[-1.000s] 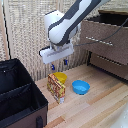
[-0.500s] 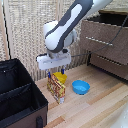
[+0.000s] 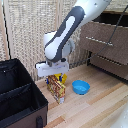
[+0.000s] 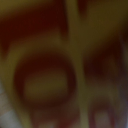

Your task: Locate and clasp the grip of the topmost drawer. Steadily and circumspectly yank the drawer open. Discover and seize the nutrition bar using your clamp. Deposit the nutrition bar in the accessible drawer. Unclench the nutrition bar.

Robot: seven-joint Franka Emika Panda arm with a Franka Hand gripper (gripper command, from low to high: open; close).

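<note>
1. On my screen the dresser (image 3: 107,42) fills the exterior view's right side, dark brown wood, set against a pale woven wall.
2. Its top drawer (image 3: 102,40) stands pulled out from the front, with the silver bar handle (image 3: 99,40) running across its face; a lower drawer (image 3: 110,66) sits beneath it, closed.
3. The white arm (image 3: 67,35) comes in from the upper right of the exterior view and bends down toward the wooden floor (image 3: 95,110).
4. A black fabric bin (image 3: 17,95) with inner dividers sits at the exterior view's lower left, just beside the spot where the arm is working.
5. The clamp (image 3: 54,75) hangs at the arm's end, a white block directly over the bar. Its fingers are wide apart, and they have not closed on anything.
6. The blue bowl (image 3: 80,87) rests on the floor, near the bar on the exterior view's right.
7. The nutrition bar (image 3: 57,89) stands upright on the floor between the bin and the blue bowl, its top edge right under the clamp.
8. A yellow bowl (image 3: 61,78) shows partly behind the bar.
9. My wrist view is only a blur of dark red and yellow print (image 4: 50,80), too close to read.
</note>
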